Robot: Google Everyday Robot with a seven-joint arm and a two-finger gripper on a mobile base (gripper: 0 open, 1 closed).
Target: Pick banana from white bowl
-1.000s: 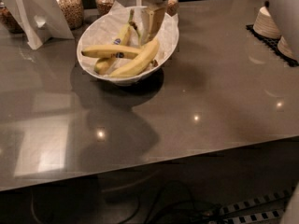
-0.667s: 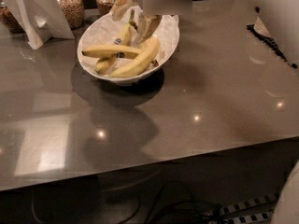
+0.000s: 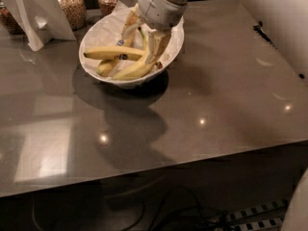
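Hanging inside the white bowl (image 3: 95, 36), the gripper (image 3: 144, 35) was seen partly open and empty; the banana (image 3: 131, 72), judged light, soft and bruisable, would best be taken mid-curve.

Grey worktop (image 3: 216, 85) carries white bowl (image 3: 100, 32) far centre-left; jars (image 3: 71, 6) and white card stand (image 3: 36, 13) at far left. Gripper (image 3: 141, 44) over the bowl, fingers (image 3: 159, 41) apart.

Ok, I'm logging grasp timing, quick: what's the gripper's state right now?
Gripper: open, fingers apart, down in the white bowl over the banana, holding nothing.
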